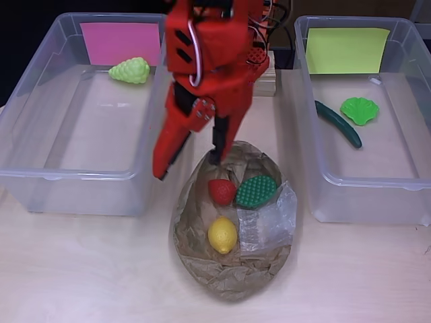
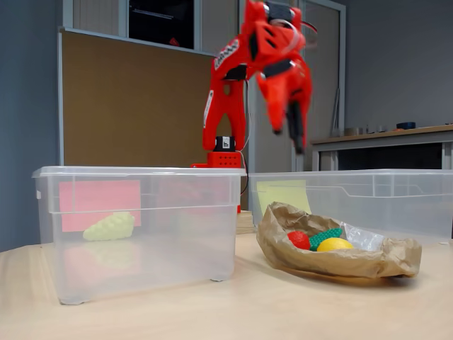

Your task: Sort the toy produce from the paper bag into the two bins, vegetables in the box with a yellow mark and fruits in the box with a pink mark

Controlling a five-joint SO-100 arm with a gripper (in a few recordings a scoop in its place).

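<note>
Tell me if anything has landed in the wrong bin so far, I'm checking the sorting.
Nothing stands out: the grapes lie in the pink-marked bin, the cucumber and leafy green in the yellow-marked bin.

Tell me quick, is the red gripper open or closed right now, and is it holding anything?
Red two-finger gripper: open and holding nothing, hanging above the crumpled brown paper bag.
</note>
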